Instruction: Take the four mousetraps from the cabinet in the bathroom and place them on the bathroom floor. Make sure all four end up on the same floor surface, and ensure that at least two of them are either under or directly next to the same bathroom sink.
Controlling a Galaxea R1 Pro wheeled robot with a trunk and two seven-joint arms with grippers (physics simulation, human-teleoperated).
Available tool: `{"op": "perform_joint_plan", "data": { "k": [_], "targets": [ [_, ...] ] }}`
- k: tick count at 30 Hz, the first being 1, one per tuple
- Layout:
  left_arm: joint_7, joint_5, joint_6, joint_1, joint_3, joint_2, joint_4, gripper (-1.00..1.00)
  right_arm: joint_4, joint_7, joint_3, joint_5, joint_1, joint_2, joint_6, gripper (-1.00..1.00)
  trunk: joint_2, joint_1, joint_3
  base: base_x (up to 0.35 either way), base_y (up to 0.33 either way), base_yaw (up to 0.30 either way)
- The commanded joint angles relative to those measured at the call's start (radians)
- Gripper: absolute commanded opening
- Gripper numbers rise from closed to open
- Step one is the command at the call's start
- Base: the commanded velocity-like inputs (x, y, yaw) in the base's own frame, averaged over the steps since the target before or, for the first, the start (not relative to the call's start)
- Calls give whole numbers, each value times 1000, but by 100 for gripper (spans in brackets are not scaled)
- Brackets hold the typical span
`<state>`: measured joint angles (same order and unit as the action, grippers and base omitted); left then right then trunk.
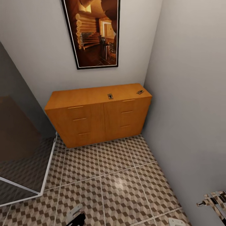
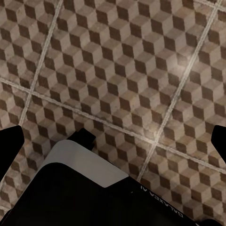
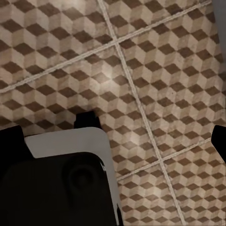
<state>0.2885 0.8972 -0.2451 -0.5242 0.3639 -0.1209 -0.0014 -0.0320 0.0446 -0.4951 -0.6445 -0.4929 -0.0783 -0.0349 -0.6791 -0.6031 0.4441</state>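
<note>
**Two mousetraps on the cabinet top; both arms low over the tiles, nothing held**

Head view. The cabinet (image 1: 99, 114) is seen against the far wall, under a framed picture (image 1: 92, 31). Two mousetraps are noted on its flat top: one (image 1: 110, 96) near the front edge at mid-width, the other (image 1: 140, 92) close to the right-hand end by the side wall. They lie well apart. The other traps are not made out. Each is judged light, stiff and thin, lying flat on a smooth worktop, so it is likely to slide if pushed. The wire spring side is judged fiddly; a pinch across the two long edges of the board, from above, is judged safest. A glass shower wall (image 1: 22, 131) is seen at left, and the bathroom floor (image 1: 103, 175) lies between robot and cabinet. Parts of both arms are glimpsed at the bottom edge.

Left wrist view. The left gripper (image 2: 115, 139) is pointed down at the tiles. Its dark fingertips are seen at opposite edges of the picture, so the jaws are judged wide apart, with nothing between them and nothing touched.

Right wrist view. The right gripper (image 3: 115, 139) is likewise aimed at the floor. The jaws are spread wide and are empty, with bare tile and grout lines beyond.
</note>
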Motion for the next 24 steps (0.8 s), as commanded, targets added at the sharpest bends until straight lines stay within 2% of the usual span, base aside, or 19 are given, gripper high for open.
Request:
{"op": "perform_joint_plan", "data": {
  "k": [1,24],
  "targets": [
    [5,6,-2,0,8,0,0,100,-3,-2,-8,-7,-1,3,-3,100,-1,0,1,0,0,0],
    [5,6,-1,0,9,-3,0,100,-4,-42,-7,-7,-1,8,1,100,-1,0,1,0,0,0]
  ]
}}
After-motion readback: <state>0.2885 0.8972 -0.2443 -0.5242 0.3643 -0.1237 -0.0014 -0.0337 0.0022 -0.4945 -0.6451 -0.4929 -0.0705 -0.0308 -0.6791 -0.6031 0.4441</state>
